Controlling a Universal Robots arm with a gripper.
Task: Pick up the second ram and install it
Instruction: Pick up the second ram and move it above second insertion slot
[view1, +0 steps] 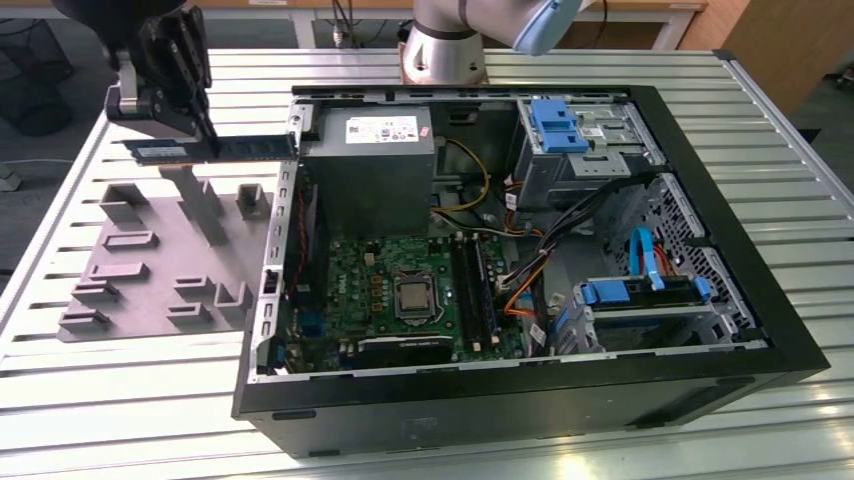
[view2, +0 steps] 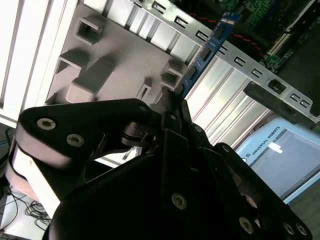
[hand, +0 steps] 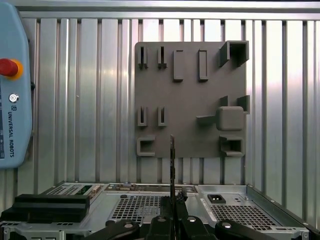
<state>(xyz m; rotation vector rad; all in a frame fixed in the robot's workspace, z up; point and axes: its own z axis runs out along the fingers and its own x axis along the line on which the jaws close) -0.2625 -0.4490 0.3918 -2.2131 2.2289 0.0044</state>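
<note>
One ram stick (view1: 248, 146), one grey fixture (view1: 167, 262), one open computer case (view1: 534, 402)

The bench (view1: 601, 68) is ribbed bare metal, quite shiny. The grey fixture (view1: 147, 265) looks like matt plastic. The computer case (view1: 534, 415) is matt black outside, bare sheet metal inside. The gripper (view2: 176, 98) is smooth black; the second ram (view2: 206, 50), a smooth board.

Showing a white printed label (view1: 384, 128) on the power supply (view1: 367, 185), lettering too small for reading. Showing a pale label on the second ram (view1: 220, 148), likewise illegible. Running dark lettering (hand: 11, 132) along the pendant (hand: 15, 60) in the first wrist view.
</note>
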